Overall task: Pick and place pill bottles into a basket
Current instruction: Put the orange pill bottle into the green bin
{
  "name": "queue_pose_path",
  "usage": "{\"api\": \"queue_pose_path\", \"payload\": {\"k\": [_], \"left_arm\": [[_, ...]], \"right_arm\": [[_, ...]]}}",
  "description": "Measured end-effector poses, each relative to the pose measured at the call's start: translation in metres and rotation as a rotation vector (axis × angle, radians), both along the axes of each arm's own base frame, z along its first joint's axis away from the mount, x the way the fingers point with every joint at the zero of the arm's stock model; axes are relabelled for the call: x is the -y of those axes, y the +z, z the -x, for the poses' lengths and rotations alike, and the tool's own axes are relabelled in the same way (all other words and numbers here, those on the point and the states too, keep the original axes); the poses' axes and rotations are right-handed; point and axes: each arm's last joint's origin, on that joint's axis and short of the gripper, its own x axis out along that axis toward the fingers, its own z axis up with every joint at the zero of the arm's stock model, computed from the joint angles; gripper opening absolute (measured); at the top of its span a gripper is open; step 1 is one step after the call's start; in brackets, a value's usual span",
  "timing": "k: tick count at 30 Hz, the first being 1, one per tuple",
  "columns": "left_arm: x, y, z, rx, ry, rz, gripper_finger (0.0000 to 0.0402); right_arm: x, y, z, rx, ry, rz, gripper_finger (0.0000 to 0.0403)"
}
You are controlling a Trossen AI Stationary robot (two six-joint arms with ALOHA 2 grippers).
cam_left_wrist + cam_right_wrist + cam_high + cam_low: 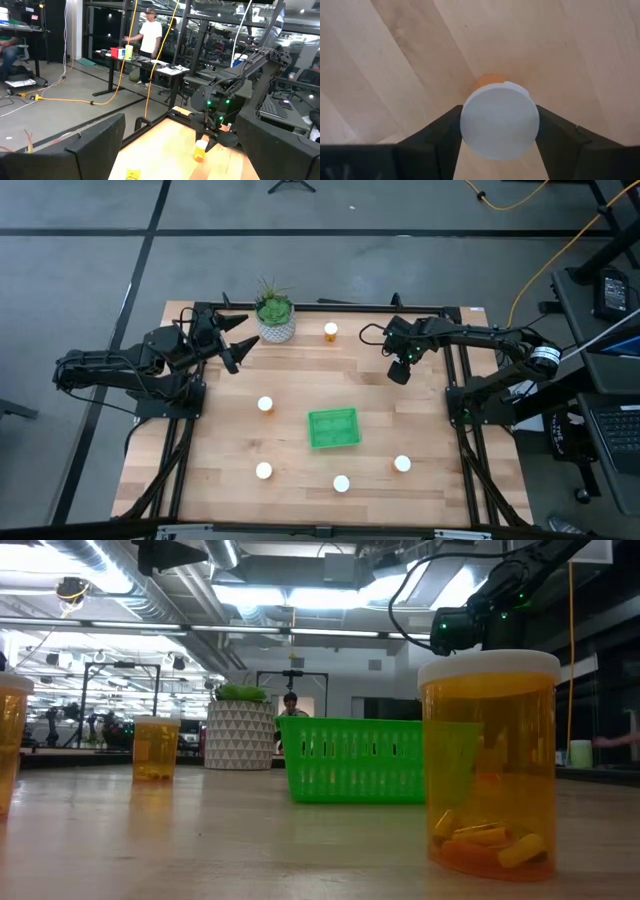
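Round white-capped pill bottle [499, 121] sits clamped between right gripper [497, 131] fingers.

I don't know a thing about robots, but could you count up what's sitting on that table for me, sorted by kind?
Pill bottles: 6 (five standing free, one between the jaws of the right gripper)
Green basket: 1
Potted plant: 1
Total: 8

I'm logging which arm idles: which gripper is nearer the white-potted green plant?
Left. The left gripper hovers just beside the white-potted green plant; the right gripper is across the table, shut on a white-capped orange pill bottle.
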Motion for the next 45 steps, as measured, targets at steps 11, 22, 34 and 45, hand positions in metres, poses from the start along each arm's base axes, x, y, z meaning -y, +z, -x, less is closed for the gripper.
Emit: {"api": "queue_pose_path", "payload": {"k": [11,22,34,45], "left_arm": [[0.0,0.0,0.0,0.0,0.0,-0.001,0.0373],[0.0,0.0,0.0,-0.014,0.003,-0.023,0.0373],[0.0,-0.003,-0.004,-0.048,0.004,-0.037,0.0373],[0.0,-0.008,-0.013,-0.088,-0.036,-0.036,0.0373]], "right_arm": [[0.0,0.0,-0.002,0.019,0.005,0.011,0.0227],[-0.008,0.042,-0.031,0.116,0.111,0.068,0.0228],[-0.056,0.141,-0.065,0.27,0.288,0.143,0.0228],[-0.126,0.14,-0.117,0.195,0.413,0.049,0.0228]]}}
